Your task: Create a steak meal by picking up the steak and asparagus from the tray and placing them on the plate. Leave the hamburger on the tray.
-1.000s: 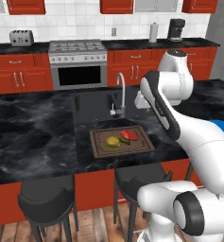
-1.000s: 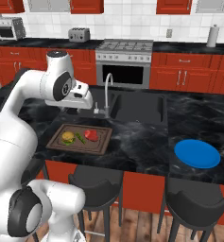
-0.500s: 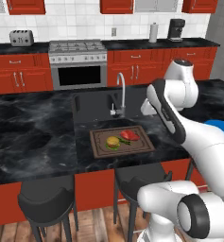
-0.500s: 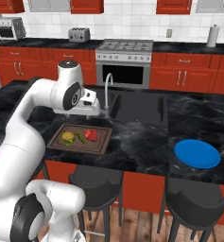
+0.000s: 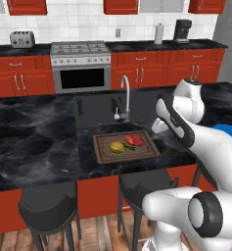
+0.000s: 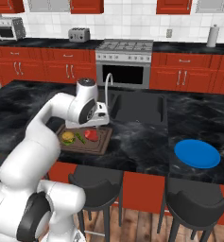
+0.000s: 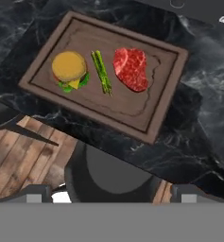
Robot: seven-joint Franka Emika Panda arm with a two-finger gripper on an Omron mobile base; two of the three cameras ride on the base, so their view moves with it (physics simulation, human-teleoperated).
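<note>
The brown tray (image 7: 92,101) lies on the black counter with three things in a row. The tan-bunned hamburger (image 7: 68,70) is at one end, the green asparagus (image 7: 101,72) in the middle, the red steak (image 7: 131,68) at the other end. My gripper (image 7: 112,194) hangs open above the tray's near edge, holding nothing. From the right base view the gripper (image 6: 97,125) hovers over the tray (image 6: 97,144), just behind the steak (image 6: 90,135). The blue plate (image 6: 197,153) sits bare, far to the right on the same counter.
A sink (image 6: 139,106) with a curved faucet (image 6: 108,80) lies right behind the tray. Dark stools (image 7: 108,175) stand below the counter's front edge. The stove (image 5: 81,66) and red cabinets line the back wall.
The jaws have opened wide. The arm has swung right and lowered, bringing the hand down over the tray. The food has not moved.
</note>
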